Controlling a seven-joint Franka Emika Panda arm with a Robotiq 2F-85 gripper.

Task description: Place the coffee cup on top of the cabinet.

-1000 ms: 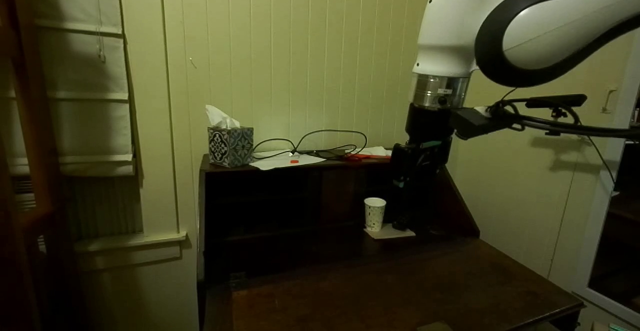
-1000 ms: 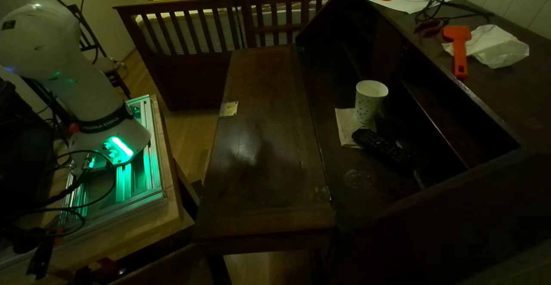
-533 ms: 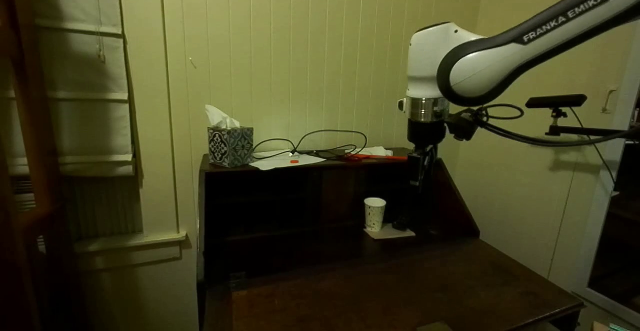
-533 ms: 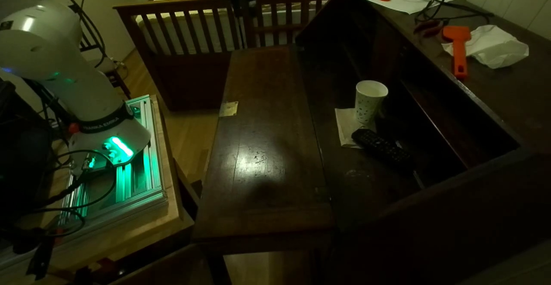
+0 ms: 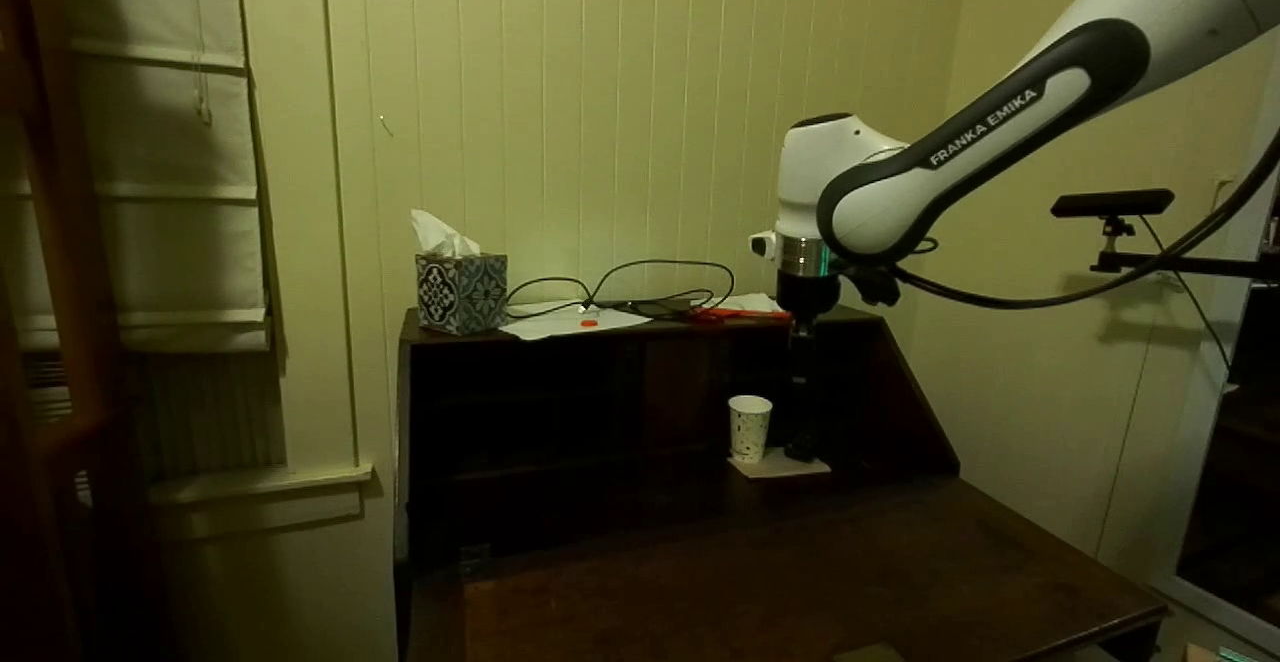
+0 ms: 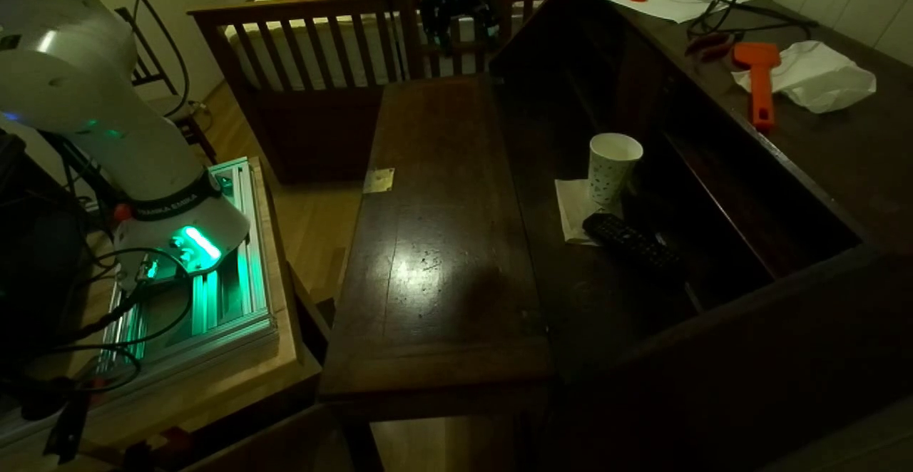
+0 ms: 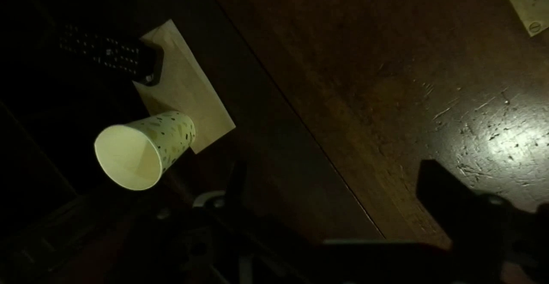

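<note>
Fingers [image 7: 448,202] stand spread wide in the wrist view, holding nothing, with the desk [image 7: 364,95] showing through the gap, and the cup [image 7: 148,146] sits off to their left in that view, wholly outside the gap, so the finger on that side is the nearer of the two. In both exterior views the cup is upright, its long axis vertical and its mouth up; the lean it shows from the wrist is probably just the angle. It stands at one end of a piece of paper [image 7: 193,86] on the desk, while a remote [image 7: 111,54] lies partly on the other end, near the cup but apart from it. In an exterior view the fingers appear to be right of the cup and higher than its rim, though their tips are lost against the dark inside of the cabinet [image 5: 680,382], whose flat top is the goal. Nothing of the lift seems done yet, so this looks like the approach. What comes next, I judge, hangs on shifting toward the cup before dropping: the nearer finger must pass beyond it so that the pair come down on either side of its wall. Coming down short could knock the rim and tip it, and if it is paper, as it seems, a hard squeeze would likely crush it.
</note>
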